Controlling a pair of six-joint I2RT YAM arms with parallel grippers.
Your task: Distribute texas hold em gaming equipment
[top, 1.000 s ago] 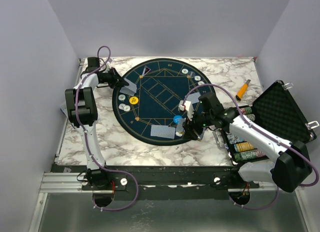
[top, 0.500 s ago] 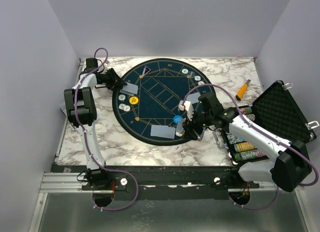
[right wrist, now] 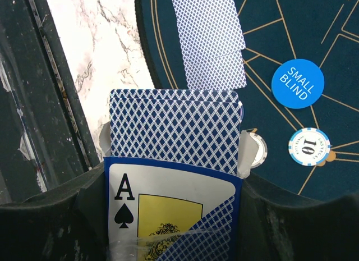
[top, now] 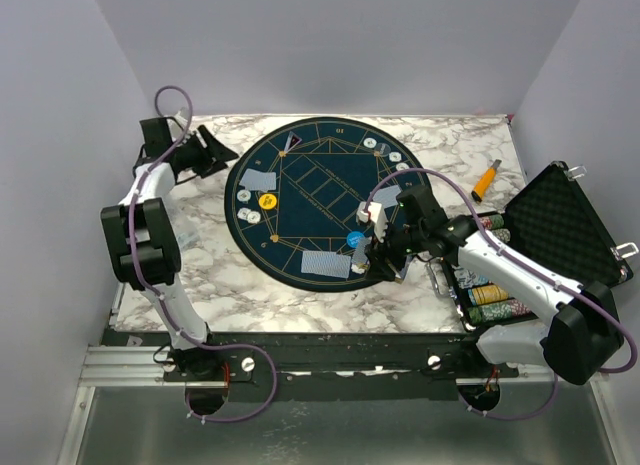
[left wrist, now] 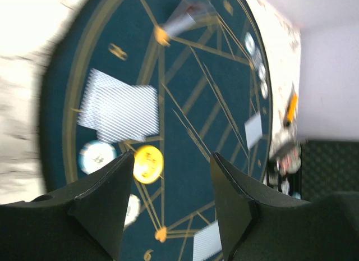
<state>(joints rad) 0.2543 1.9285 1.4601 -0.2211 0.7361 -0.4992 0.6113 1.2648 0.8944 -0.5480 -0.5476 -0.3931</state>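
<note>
Left gripper [top: 207, 149] is off the mat [top: 320, 200], over the far left corner of the table [top: 450, 155]. Its jaws are spread apart with nothing between them, and the left wrist view shows the felt, part of a yellow disc and a card through the gap. My guess is it's drawing back after laying down the cards on the left.

Right gripper [top: 388, 253] is clamped on the deck [right wrist: 174, 137], which pokes out of its ace-of-spades box. It hovers over the near right edge of the mat. Holding it face-down and tilted toward the felt makes sense if the top card needs sliding off.

Dealt stuff so far:
- a pair of cards [top: 261, 177] on the left, next to the yellow disc [top: 267, 200] and two chips [top: 253, 216]
- another pair [top: 325, 264] at the near edge, close to the blue disc [right wrist: 298, 83] marked small blind and a "10" chip [right wrist: 308, 144]
- a single card [top: 385, 196] on the right and one [top: 293, 141] at the far side

So each seat seems to be getting its own little pile.

The surface is a white marble-look top with grey veins, with the round dark blue felt and its gold lines in the middle. The open black case [top: 560, 220] sits on the right with stacks in it, and an orange-handled tool [top: 485, 179] lies nearby. Plain pale walls [top: 350, 45] box in the back and sides.
</note>
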